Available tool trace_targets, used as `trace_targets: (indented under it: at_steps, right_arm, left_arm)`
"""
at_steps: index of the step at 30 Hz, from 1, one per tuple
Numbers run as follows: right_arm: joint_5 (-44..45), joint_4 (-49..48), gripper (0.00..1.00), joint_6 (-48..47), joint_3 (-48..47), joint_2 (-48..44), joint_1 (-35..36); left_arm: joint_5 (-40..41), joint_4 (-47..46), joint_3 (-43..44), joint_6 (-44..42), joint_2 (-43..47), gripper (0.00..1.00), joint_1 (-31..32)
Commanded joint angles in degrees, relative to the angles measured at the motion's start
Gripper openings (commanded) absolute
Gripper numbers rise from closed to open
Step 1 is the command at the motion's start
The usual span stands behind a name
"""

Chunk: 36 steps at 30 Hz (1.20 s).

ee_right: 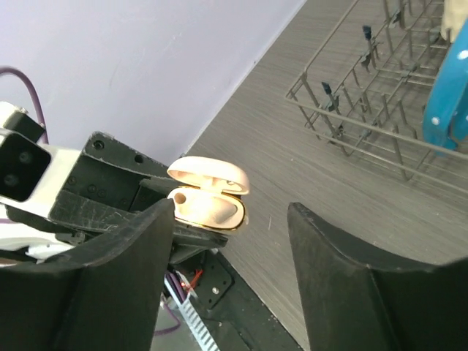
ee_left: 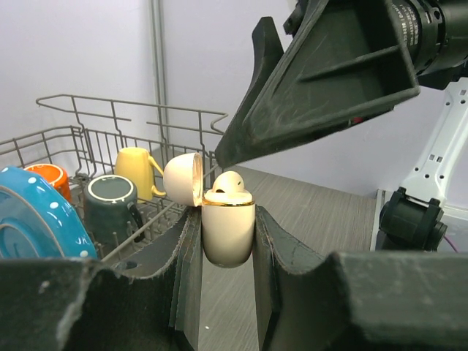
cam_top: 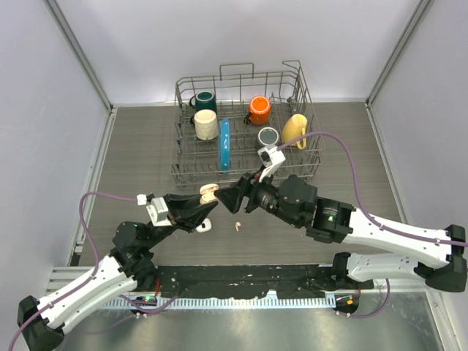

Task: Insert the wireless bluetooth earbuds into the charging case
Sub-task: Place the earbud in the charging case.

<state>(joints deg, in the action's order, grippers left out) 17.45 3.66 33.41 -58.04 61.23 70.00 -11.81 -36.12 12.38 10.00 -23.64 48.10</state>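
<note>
My left gripper (cam_top: 205,204) is shut on the cream charging case (cam_top: 208,191), upright with its lid open. In the left wrist view the case (ee_left: 227,235) sits between my fingers (ee_left: 187,248), and one white earbud (ee_left: 231,186) sits in its top. The right wrist view shows the case (ee_right: 210,202) with one slot filled and the other empty. My right gripper (cam_top: 236,196) is open and empty, just right of the case; its fingertips (ee_right: 162,219) frame the case. One loose earbud (cam_top: 238,225) lies on the table, and another small white piece (cam_top: 205,225) lies under my left gripper.
A wire dish rack (cam_top: 247,170) stands at the back with a dark green mug (cam_top: 204,99), white mug (cam_top: 206,124), orange mug (cam_top: 259,110), yellow mug (cam_top: 295,129), grey mug (cam_top: 268,137) and blue plate (cam_top: 224,143). White walls close in both sides.
</note>
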Motion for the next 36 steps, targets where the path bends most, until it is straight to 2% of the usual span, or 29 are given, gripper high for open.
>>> trace_targets:
  at_steps: [1, 4, 9, 14, 27, 29, 36]
  right_arm:
    - [4.0, -1.38, 0.75, 1.83, 0.82, -6.21, -1.79]
    - [-2.23, -0.59, 0.82, 6.3, 1.61, -7.35, -5.39]
    - [-13.57, -0.93, 0.83, 15.17, 1.97, -4.99, -9.52]
    - [-23.23, -4.96, 0.84, 19.06, 2.84, -0.77, -11.11]
    - [-34.23, -18.07, 0.86, 29.08, 7.85, 5.29, -13.75]
    - [-34.85, -18.86, 0.83, 29.52, 8.03, 5.83, -13.92]
    - [-38.19, -22.38, 0.63, 31.45, 8.56, 7.76, -14.1]
  left_arm:
    - [0.21, -2.82, 0.45, -0.86, 0.96, 0.0, 0.07]
    - [0.12, -2.82, 0.54, -1.03, 1.14, 0.0, 0.07]
    - [-0.14, -3.43, 1.06, -1.12, 0.44, 0.0, 0.07]
    - [-0.75, -3.96, 1.94, -1.12, -0.62, 0.0, -0.02]
    - [-1.28, -4.66, 2.47, -1.21, -1.32, 0.0, 0.07]
    - [-1.28, -4.66, 2.47, -1.12, -1.32, 0.0, 0.07]
    - [-1.19, -4.66, 2.3, -1.12, -1.58, 0.0, 0.07]
